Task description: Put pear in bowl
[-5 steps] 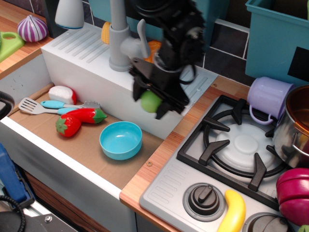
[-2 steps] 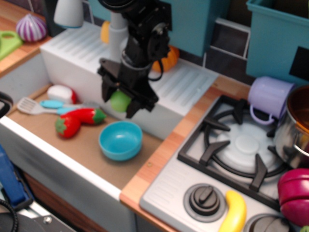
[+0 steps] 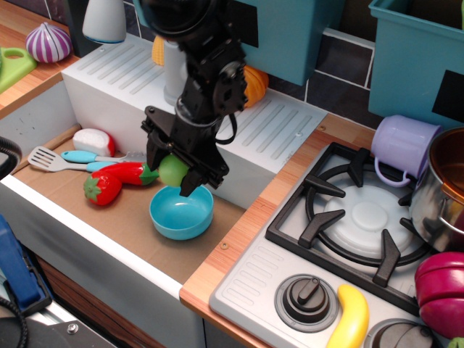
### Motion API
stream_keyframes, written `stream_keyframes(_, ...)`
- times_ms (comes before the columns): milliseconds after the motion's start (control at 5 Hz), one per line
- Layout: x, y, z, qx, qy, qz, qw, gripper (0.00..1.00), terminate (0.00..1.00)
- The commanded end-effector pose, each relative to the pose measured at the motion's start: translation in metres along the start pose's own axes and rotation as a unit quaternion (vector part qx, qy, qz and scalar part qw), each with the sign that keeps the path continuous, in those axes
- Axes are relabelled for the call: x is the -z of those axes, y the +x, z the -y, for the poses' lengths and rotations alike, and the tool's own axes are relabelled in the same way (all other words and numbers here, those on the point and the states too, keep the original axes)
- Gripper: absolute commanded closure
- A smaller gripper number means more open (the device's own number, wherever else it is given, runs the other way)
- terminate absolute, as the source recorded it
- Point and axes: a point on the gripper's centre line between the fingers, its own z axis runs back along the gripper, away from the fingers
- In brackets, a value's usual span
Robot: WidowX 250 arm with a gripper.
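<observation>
One view only: gripper sits left of frame centre, black fingers clamped on either side of the pear, which is held off the sink floor. Pear hangs just above the upper-left rim of the bowl, not inside it. Bowl rests on the brown sink floor. Red strawberry and spatula lie to the left. Stove burner fills the right side, banana at lower right.

no readable text, labels, numbers
</observation>
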Motion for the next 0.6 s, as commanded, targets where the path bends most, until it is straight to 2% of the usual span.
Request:
stream_keyframes(0,-0.0073,0.0042,-0.0051,-0.010,0.004,0.024,0.9996,0.00,0.00)
stream_keyframes(200,-0.0073,0.0042,-0.0051,-0.010,0.004,0.024,0.9996,0.00,0.00)
stream_keyframes(400,-0.0073,0.0042,-0.0051,-0.010,0.004,0.024,0.9996,0.00,1.00)
